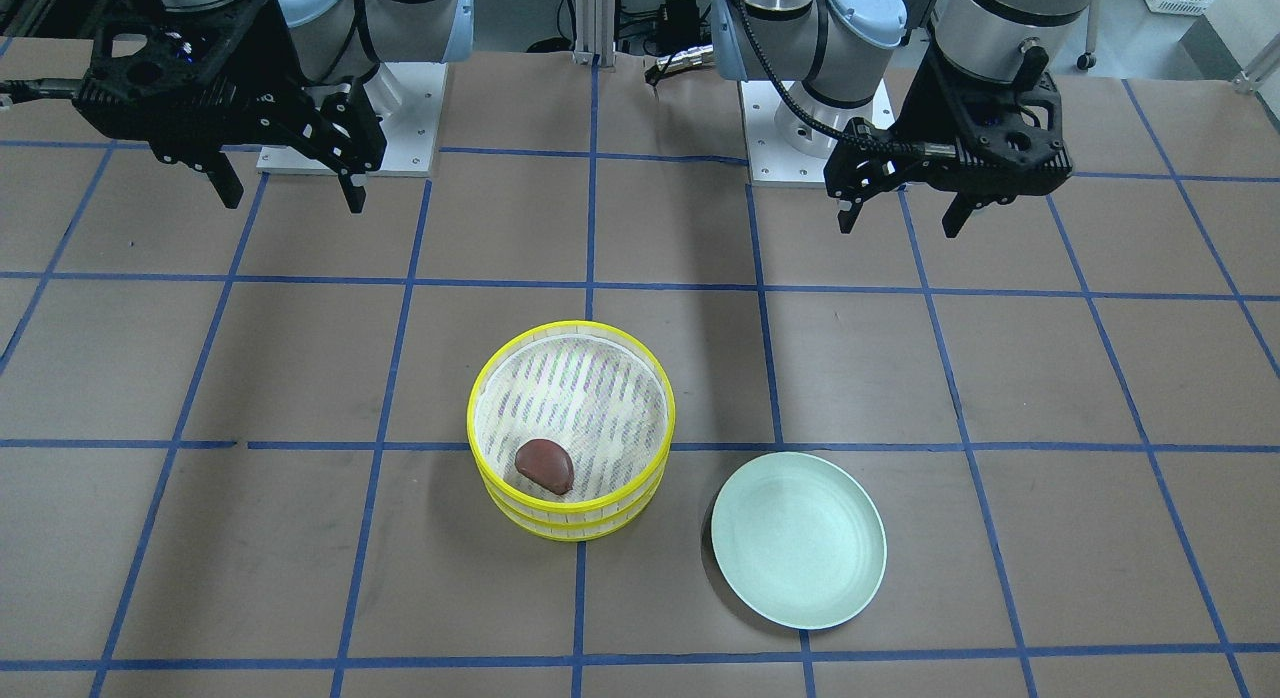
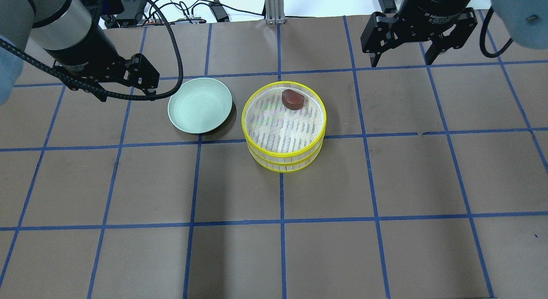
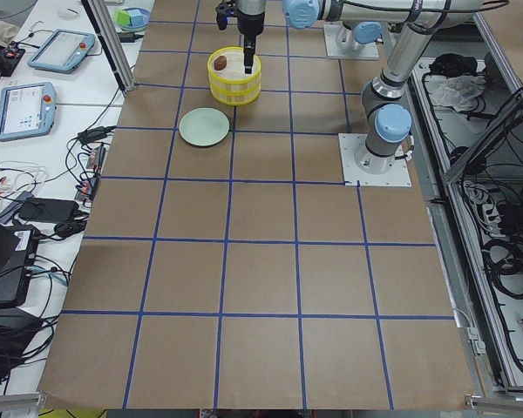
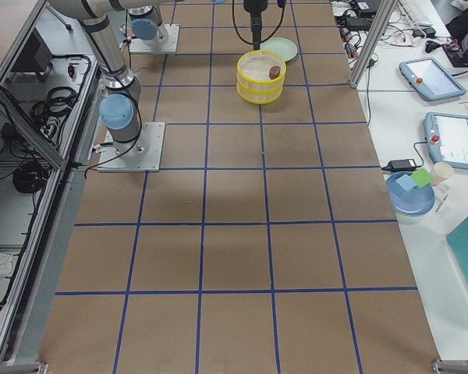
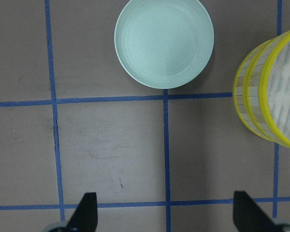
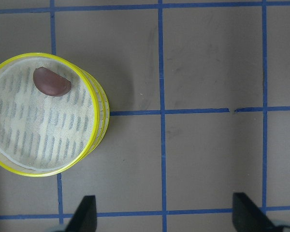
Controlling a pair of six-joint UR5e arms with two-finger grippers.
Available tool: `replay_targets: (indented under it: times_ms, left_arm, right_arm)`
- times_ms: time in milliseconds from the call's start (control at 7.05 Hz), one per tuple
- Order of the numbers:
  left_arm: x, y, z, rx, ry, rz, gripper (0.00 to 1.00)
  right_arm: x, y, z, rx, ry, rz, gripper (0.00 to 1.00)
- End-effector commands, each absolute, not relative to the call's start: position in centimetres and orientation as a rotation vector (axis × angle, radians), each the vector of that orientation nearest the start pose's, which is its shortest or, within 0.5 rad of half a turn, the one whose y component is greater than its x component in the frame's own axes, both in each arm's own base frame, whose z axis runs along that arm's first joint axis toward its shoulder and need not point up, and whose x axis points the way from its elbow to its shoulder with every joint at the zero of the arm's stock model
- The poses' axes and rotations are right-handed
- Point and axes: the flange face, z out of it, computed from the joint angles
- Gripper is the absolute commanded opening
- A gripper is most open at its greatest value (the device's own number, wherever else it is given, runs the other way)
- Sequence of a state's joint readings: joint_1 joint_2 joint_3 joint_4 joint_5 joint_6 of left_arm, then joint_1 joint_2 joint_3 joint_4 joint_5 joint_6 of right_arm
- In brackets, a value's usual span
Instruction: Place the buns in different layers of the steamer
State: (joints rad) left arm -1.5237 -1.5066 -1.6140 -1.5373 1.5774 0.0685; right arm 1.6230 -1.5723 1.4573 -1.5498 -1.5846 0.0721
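Brown bun (image 1: 545,466) lies in steamer's (image 1: 560,515) top layer (image 1: 585,393), lower hidden; left gripper (image 1: 900,224) and right gripper (image 1: 293,200) gape.

Status: left gripper (image 2: 126,93) sits at 10 o'clock in the overhead view, jaws wide apart, nothing between them, fingers pointing down. The right gripper (image 2: 401,61) is at 1 o'clock and the same: jaws spread, empty, fingers down. Both hang clear above the surface. In the left wrist view the black fingertips (image 5: 87,215) show at 7 and 5 o'clock, well apart.
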Motion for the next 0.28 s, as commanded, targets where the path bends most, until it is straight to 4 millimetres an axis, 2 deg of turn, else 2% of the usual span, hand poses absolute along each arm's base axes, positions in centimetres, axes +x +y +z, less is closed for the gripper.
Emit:
replay_targets:
  times_ms: [0,142]
  left_arm:
    - [-11.00,-47.68,49.86,0.040,3.129,-0.083,1.00]
    - [-11.01,-47.86,49.81,0.031,3.130,-0.093,1.00]
  right_arm:
    - [15.77,-49.00,54.27,0.032,3.146,-0.148,0.99]
    - [15.77,-49.00,54.27,0.032,3.146,-0.148,0.99]
